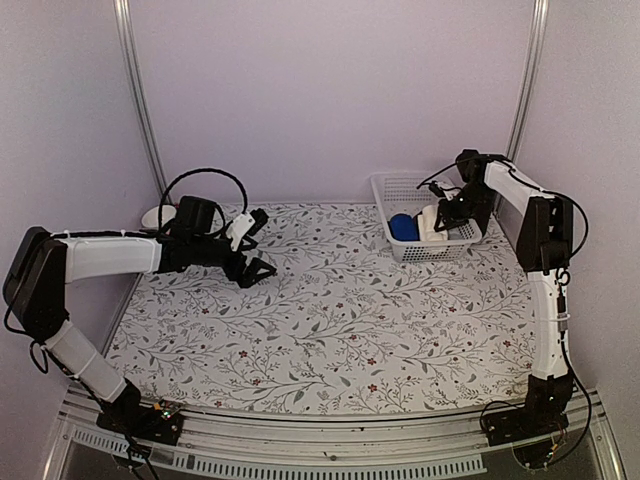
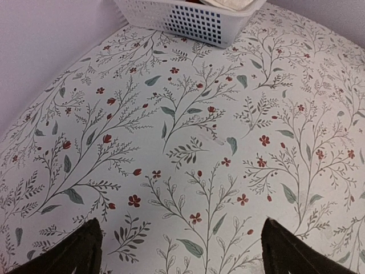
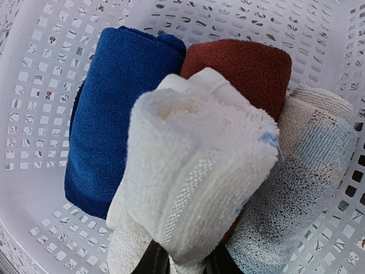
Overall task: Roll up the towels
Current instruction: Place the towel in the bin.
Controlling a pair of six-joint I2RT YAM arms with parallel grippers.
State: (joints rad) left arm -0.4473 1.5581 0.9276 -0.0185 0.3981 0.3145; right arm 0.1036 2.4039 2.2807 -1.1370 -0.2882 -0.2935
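Left end effector point(image 1: 262, 243) is hovering wide open, empty, over the floral-print tabletop point(image 1: 330, 320). Rolled royal blue cloth towel point(image 3: 114, 114) and rolled cream cloth towel point(image 3: 194, 160) are lying in the white plastic basket point(image 1: 400, 188). Only its wrist view is showing right end effector point(image 3: 185, 264) straddling the cream one, grip unclear.

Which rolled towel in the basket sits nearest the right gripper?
The cream-white roll, up against the right gripper; the blue roll, dark red roll and grey striped roll lie behind it.
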